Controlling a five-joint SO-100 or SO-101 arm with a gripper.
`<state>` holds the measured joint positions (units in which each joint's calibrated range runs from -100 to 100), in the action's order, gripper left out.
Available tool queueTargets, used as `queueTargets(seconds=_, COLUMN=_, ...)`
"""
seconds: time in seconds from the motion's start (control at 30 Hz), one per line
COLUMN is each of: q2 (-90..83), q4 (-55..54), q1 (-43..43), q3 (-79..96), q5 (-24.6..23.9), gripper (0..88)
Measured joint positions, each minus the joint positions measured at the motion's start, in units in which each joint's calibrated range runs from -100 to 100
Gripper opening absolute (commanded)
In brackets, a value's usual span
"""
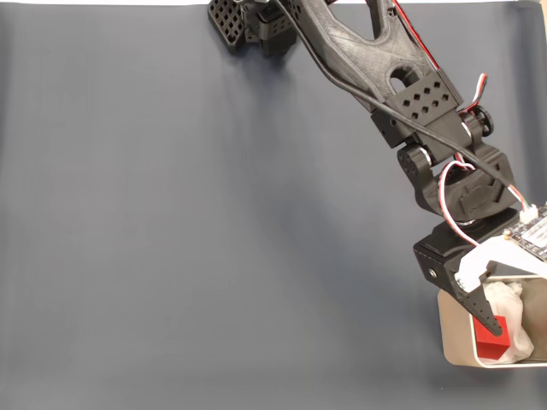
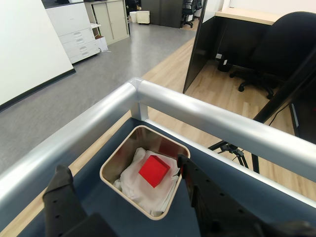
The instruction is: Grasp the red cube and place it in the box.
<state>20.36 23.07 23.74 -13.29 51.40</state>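
Note:
The red cube point(image 2: 154, 171) lies on the white wrinkly padding point(image 2: 148, 195) inside the beige box point(image 2: 112, 166), apart from both fingers in the wrist view. My gripper point(image 2: 123, 175) hangs over the box, open, with one black finger point(image 2: 61, 185) left of the box and the other point(image 2: 190, 173) at its right rim. In the fixed view the box point(image 1: 451, 342) sits at the bottom right corner. There the cube point(image 1: 491, 340) shows just under the black fingertip point(image 1: 489, 318) of my gripper point(image 1: 496, 299). Whether that tip touches the cube I cannot tell.
A dark blue-grey mat point(image 1: 214, 222) covers the table, with the arm's base point(image 1: 256, 21) at the top. A silver rail point(image 2: 212, 118) runs along the table edge just past the box. Beyond it are an office floor and a black chair point(image 2: 281, 44).

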Motion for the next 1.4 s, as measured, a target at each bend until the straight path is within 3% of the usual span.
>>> queueTargets(seconds=0.1, q2=0.0, q4=-0.6, q1=0.0, q3=0.0, q5=-0.1, gripper=36.1)
queueTargets(seconds=0.2, q2=-0.1, q4=-1.1, q1=-0.1, q3=0.0, q5=-0.5, gripper=7.9)
queueTargets(seconds=0.27, q2=-0.2, q4=-1.1, q1=-0.9, q3=0.0, q5=-1.0, gripper=0.0)
queueTargets(seconds=0.8, q2=-23.5, q4=-0.6, q1=-22.8, q3=17.3, q5=-2.5, gripper=0.0)
queueTargets(seconds=1.4, q2=-96.5, q4=1.1, q1=-22.8, q3=103.6, q5=-3.0, gripper=0.0)
